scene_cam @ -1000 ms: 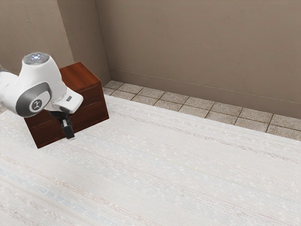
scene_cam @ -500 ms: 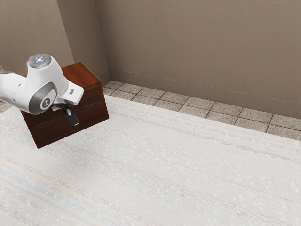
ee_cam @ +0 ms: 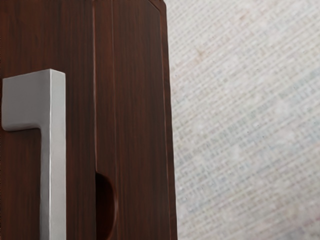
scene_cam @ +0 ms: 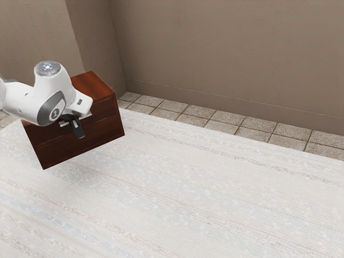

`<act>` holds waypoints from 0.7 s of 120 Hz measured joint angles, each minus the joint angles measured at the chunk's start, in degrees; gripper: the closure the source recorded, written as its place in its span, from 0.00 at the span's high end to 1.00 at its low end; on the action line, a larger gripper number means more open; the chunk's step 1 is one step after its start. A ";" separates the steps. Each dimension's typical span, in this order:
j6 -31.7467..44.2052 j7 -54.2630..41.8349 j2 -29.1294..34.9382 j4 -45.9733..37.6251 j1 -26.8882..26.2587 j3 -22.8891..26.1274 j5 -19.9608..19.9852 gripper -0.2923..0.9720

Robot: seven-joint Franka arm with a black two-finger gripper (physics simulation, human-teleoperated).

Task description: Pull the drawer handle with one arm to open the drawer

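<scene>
A dark red-brown wooden cabinet (scene_cam: 102, 126) stands on the floor at the exterior view's left, with a seam across its front marking the drawers. My gripper (scene_cam: 77, 128) hangs from the white hand right against the upper part of that front. Up close in the wrist view is the drawer front (ee_cam: 130, 100), and a silver bar handle (ee_cam: 52, 150) with a bent end stands off it. A dark rounded notch (ee_cam: 105, 205) sits beside the handle at the drawer's seam. The handle is partly hidden behind my arm in the exterior view.
A pale woven carpet (scene_cam: 188, 188) covers the floor in front of the cabinet. A strip of brown tiles (scene_cam: 242, 123) runs along the beige back wall (scene_cam: 226, 48). The cabinet stands close to a wall corner (scene_cam: 91, 37).
My hand has risen and moved in toward the cabinet front, from low by the bottom drawer to the level of the upper drawer. The cabinet has not moved.
</scene>
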State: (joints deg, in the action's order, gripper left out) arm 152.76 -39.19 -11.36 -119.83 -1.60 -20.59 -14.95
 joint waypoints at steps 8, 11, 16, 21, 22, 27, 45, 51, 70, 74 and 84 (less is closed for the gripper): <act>0.02 -0.16 -0.63 0.65 0.03 0.02 0.06 0.77; 0.03 -0.21 -0.82 0.88 0.03 0.02 0.08 0.77; 0.04 -0.29 -1.16 1.12 0.03 0.06 0.11 0.77; 0.04 -0.37 -1.39 1.23 0.01 0.09 0.14 0.77; 0.05 -0.38 -1.42 1.25 0.01 0.10 0.14 0.77; 0.05 -0.45 -1.54 1.29 -0.02 0.16 0.18 0.77; 0.08 -0.59 -1.88 1.23 -0.22 0.34 0.47 0.77; 0.12 -0.63 -1.91 1.13 -0.28 0.36 0.48 0.77; 0.15 -0.72 -0.96 0.17 -0.33 0.40 0.34 0.75; 0.15 -0.72 -0.57 -0.37 -0.33 0.47 0.26 0.75; 0.14 -0.75 0.17 -1.33 -0.39 0.53 0.27 0.75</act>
State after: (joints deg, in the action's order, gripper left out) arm 152.89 -39.94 -11.19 -121.16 -2.00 -20.06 -14.68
